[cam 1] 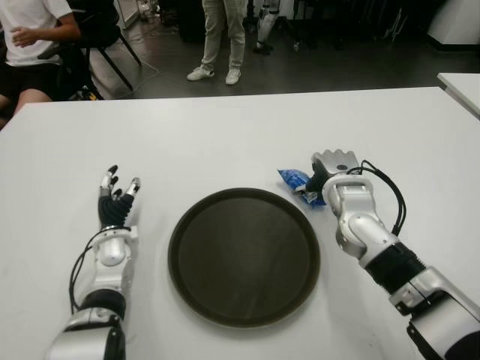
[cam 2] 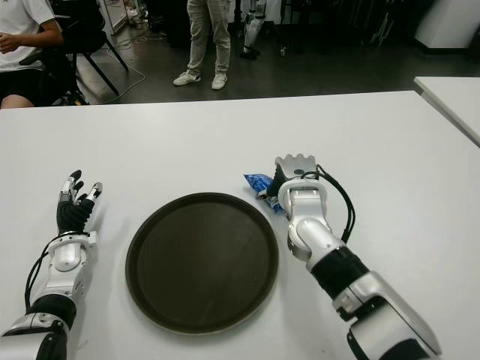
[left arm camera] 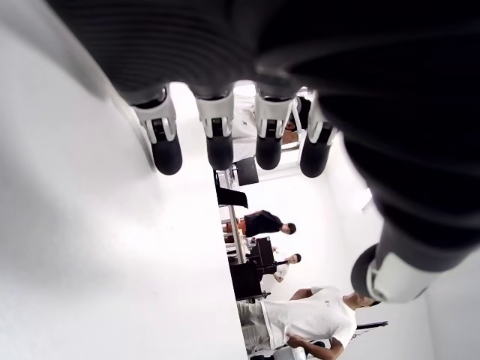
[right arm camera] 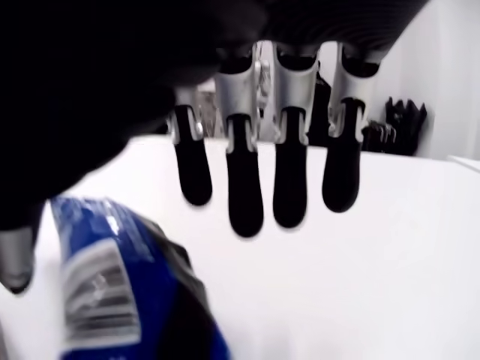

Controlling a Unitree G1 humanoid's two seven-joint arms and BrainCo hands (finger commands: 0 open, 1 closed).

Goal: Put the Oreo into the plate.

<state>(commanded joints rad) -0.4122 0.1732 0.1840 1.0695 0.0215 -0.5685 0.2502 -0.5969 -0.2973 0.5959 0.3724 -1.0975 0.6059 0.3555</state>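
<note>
White table (cam 1: 225, 135) with dark round plate (cam 1: 244, 255) and blue Oreo packet (cam 1: 298, 182)

Both arms wear silver-grey shells with black ribbed joints. The left hand (cam 1: 116, 196), left of the plate (cam 1: 196, 300), has black fingers; the right hand (cam 1: 332, 169), right of it, trails looping black cables.

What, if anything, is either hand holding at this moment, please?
Nothing: the right hand hangs open over the blue Oreo packet, fingers unclosed; the left hand is open too.
</note>
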